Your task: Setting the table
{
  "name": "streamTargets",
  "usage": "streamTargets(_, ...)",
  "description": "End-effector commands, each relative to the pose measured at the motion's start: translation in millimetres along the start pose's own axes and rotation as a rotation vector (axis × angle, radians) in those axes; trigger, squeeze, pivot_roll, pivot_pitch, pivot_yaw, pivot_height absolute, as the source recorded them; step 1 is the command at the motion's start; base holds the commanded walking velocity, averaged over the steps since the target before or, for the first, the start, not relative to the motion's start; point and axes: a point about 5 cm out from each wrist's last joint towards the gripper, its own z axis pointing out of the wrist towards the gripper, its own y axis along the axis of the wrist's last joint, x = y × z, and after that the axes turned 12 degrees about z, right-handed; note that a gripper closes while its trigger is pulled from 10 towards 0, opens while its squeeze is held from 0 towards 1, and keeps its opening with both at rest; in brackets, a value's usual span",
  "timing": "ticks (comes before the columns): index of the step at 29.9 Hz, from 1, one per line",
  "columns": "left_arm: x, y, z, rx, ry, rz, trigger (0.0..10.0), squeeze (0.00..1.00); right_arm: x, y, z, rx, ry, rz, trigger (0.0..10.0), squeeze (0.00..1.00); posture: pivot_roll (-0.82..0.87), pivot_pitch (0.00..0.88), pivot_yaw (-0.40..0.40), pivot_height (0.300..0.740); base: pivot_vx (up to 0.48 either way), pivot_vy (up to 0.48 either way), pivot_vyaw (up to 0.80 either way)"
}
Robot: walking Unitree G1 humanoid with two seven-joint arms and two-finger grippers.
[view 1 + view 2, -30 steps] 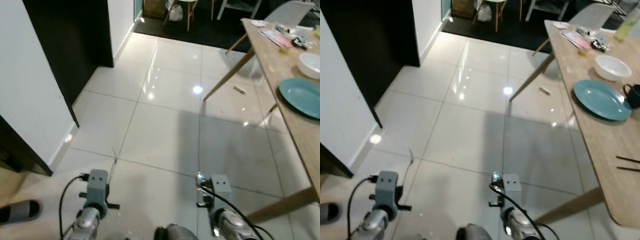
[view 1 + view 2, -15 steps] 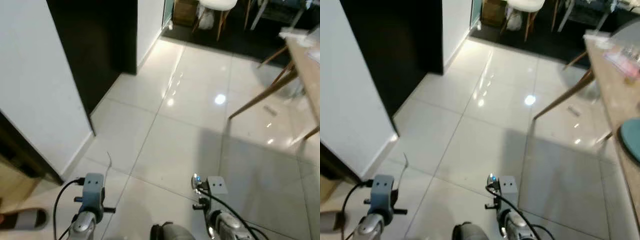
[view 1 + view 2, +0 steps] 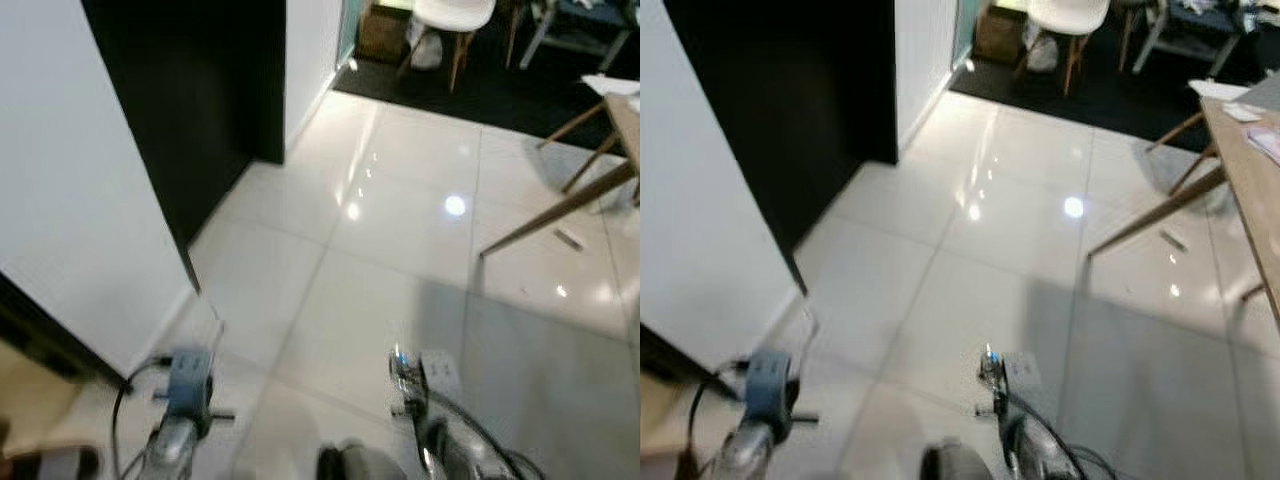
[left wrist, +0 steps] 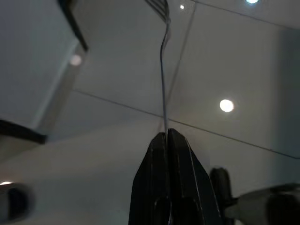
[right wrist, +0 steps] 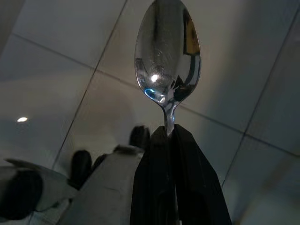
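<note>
Your left gripper (image 4: 166, 136): clamped on a fork (image 4: 162, 61), tines outward. Your right gripper (image 5: 169, 133): pinching a spoon (image 5: 167, 56) by its handle. Both over glossy floor tiles (image 3: 400, 230); wooden table (image 3: 1252, 170), seemingly blurred, well right of them.

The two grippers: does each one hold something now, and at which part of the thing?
The left gripper is shut on a fork, at the handle end. The right gripper is shut on a spoon, at its handle, just below the bowl.
</note>
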Motion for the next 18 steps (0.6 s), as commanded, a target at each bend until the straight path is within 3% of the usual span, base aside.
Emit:
streamTargets(1,6.5,-5.0,-2.7,0.016,0.014,0.01,10.0,0.0,1.1,-5.6,-0.9,0.013,-0.003,0.017,10.0,0.0,0.05,0.065,-0.031,0.74,0.371,0.0,0.0)
streamTargets(18,6.7,-2.1,-0.7,0.013,0.011,0.013,10.0,0.0,0.7,-4.1,-0.6,0.008,-0.006,0.022,10.0,0.0,0.05,0.059,-0.023,0.74,0.373,0.0,0.0)
